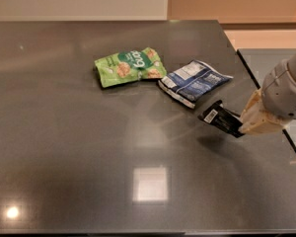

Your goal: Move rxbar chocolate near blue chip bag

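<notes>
The rxbar chocolate (221, 118) is a small flat black bar with a white barcode patch. My gripper (244, 125) is shut on its right end and holds it lifted just above the table, at the right side. The blue chip bag (193, 81) lies crumpled on the table up and to the left of the bar, a short gap away. The arm's grey and tan wrist (281, 98) comes in from the right edge.
A green snack bag (129, 66) lies left of the blue bag, nearly touching it. The dark grey table (89, 147) has its right edge close behind the gripper. A ceiling light reflects on the table front.
</notes>
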Robot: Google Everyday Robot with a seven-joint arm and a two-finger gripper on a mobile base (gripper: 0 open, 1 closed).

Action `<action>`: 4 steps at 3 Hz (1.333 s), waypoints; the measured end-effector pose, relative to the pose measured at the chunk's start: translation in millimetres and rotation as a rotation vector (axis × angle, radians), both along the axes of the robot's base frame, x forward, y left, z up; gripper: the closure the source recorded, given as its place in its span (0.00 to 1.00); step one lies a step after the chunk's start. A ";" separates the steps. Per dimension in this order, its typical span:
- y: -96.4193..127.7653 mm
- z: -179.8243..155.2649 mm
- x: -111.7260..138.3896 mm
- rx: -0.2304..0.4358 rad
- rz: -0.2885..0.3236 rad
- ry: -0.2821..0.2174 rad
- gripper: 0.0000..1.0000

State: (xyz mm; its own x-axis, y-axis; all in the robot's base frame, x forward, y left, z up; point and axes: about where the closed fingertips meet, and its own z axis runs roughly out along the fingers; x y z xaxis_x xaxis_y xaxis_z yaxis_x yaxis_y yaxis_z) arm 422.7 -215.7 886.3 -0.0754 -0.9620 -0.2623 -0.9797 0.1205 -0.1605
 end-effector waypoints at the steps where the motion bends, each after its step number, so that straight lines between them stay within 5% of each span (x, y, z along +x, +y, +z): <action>1: -10.4 0.7 38.3 -0.001 -0.048 0.020 1.00; 2: -12.9 0.1 67.2 0.033 -0.074 0.032 1.00; 4: -7.6 -0.2 103.5 0.099 -0.103 0.047 0.59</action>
State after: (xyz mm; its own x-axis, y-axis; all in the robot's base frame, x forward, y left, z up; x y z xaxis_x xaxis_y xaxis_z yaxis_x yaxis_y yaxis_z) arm 526.2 -223.3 886.2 -0.1869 -0.9182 -0.3493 -0.9674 0.2339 -0.0971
